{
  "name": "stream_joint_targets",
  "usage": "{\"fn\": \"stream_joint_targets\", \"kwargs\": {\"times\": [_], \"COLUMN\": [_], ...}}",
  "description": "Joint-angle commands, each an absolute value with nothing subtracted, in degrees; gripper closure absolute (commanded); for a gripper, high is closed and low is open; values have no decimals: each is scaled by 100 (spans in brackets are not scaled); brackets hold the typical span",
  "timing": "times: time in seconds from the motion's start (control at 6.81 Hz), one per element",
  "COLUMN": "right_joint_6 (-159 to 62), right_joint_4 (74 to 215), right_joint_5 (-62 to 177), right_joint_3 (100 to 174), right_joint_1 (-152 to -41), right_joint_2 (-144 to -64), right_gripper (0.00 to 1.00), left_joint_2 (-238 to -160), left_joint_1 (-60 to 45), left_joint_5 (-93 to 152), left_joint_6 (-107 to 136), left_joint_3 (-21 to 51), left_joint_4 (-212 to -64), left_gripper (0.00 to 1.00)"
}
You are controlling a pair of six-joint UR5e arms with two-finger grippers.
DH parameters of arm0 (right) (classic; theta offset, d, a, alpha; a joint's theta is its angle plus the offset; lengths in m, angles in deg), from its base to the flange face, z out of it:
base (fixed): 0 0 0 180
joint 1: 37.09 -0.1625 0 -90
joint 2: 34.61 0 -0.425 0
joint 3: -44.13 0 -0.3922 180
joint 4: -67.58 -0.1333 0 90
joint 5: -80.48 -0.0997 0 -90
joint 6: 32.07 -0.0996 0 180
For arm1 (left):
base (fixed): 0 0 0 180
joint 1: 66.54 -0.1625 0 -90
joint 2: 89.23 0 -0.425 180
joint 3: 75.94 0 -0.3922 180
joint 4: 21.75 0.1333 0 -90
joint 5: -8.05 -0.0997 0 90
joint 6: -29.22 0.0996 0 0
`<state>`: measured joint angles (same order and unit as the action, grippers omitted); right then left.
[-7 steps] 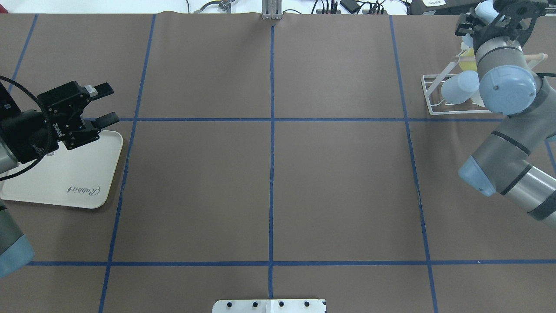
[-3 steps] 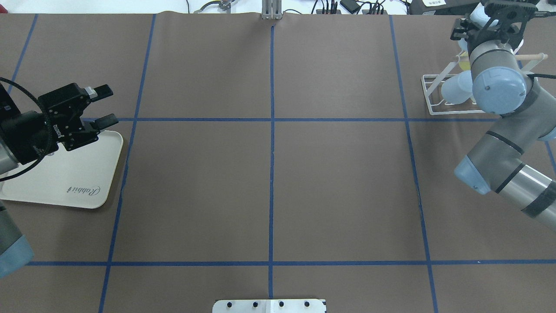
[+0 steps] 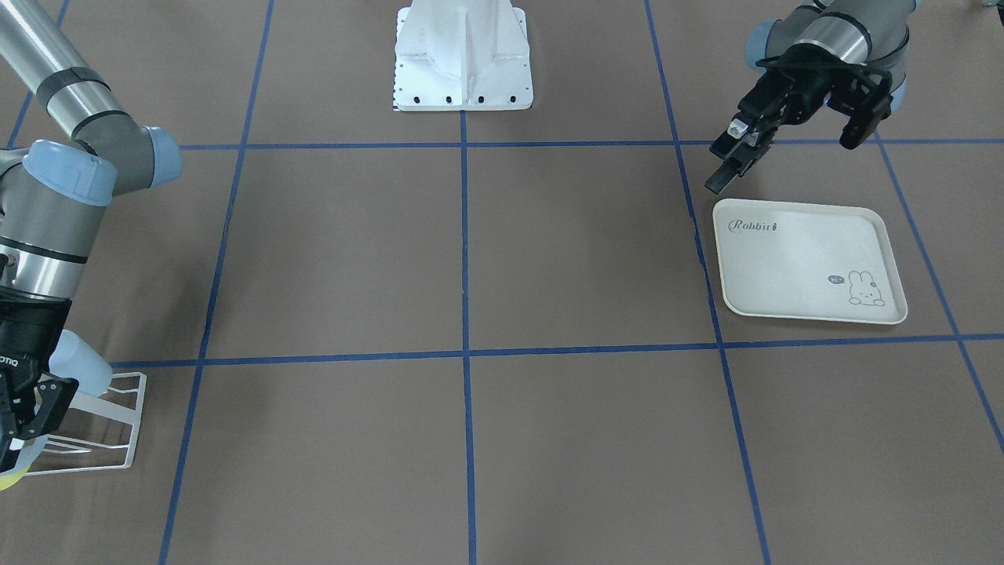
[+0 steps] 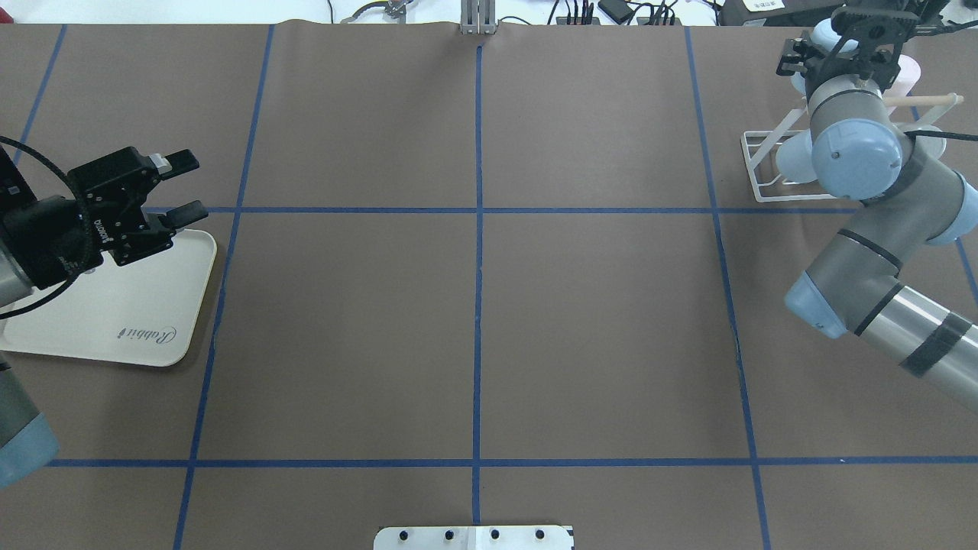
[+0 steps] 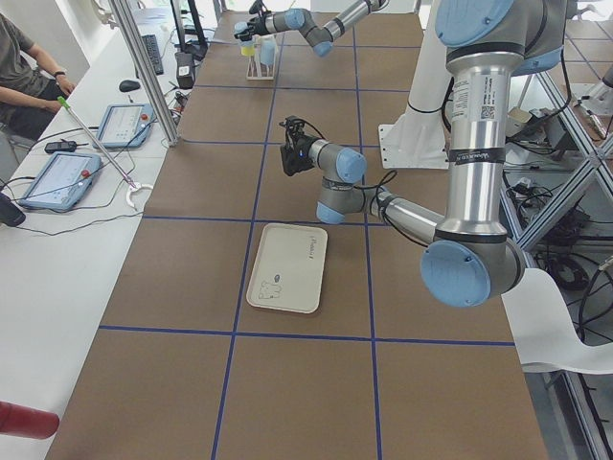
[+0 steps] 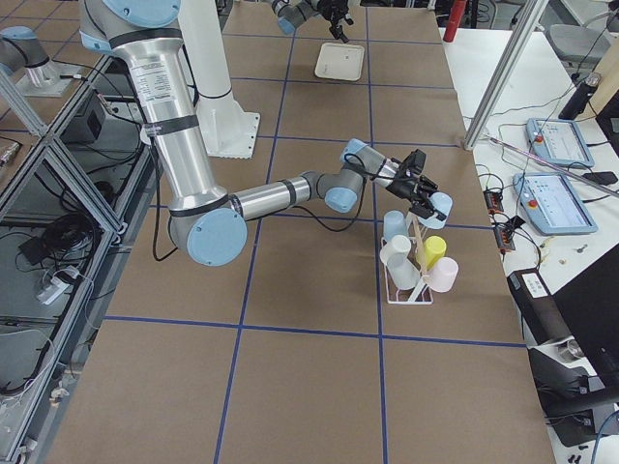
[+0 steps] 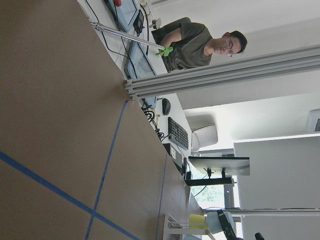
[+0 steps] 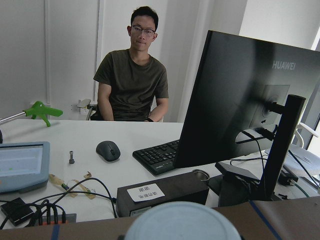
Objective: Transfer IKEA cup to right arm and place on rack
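The IKEA cup (image 4: 824, 32) is pale blue and sits in my right gripper (image 4: 806, 50), which is shut on it. Gripper and cup (image 6: 441, 204) hover just above the far end of the white wire rack (image 6: 407, 294); the cup's round end (image 8: 182, 223) fills the bottom of the right wrist view. On the rack (image 4: 752, 164) hang a pale blue cup (image 4: 793, 156), a white cup (image 6: 397, 253), a yellow cup (image 6: 434, 249) and a pink cup (image 6: 443, 275). My left gripper (image 4: 183, 183) is open and empty over the corner of the cream tray (image 4: 130, 321).
The cream rabbit-print tray (image 3: 800, 259) lies bare on the left side. Blue tape lines (image 4: 478, 267) divide the brown table. Beyond the table's far edge stand a monitor (image 8: 240, 105) and cables (image 4: 581, 11), and a person (image 8: 132, 80) sits there.
My right arm has come down a little over the rack, carrying the pale blue cup with it. The left arm has stayed where it was.
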<state>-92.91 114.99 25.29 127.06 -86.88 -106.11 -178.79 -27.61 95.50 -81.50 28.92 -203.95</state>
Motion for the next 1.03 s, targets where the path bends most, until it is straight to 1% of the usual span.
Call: {"fn": "stream_joint_targets", "kwargs": {"times": [0.0, 0.88], "right_joint_6": [-9306, -9341], "right_joint_4": [11478, 11478], "right_joint_5": [2528, 2519], "right_joint_3": [12499, 12481], "right_joint_1": [-8675, -8614], "right_joint_2": [-10483, -10588], "right_gripper": [100, 100], "left_joint_2": [-17879, -17896], "left_joint_1": [-2760, -2769], "left_joint_5": [9550, 9550], "left_joint_6": [-8152, -8144], "left_joint_3": [2891, 2891], "left_joint_4": [-20395, -20386], "left_gripper": [0, 0]}}
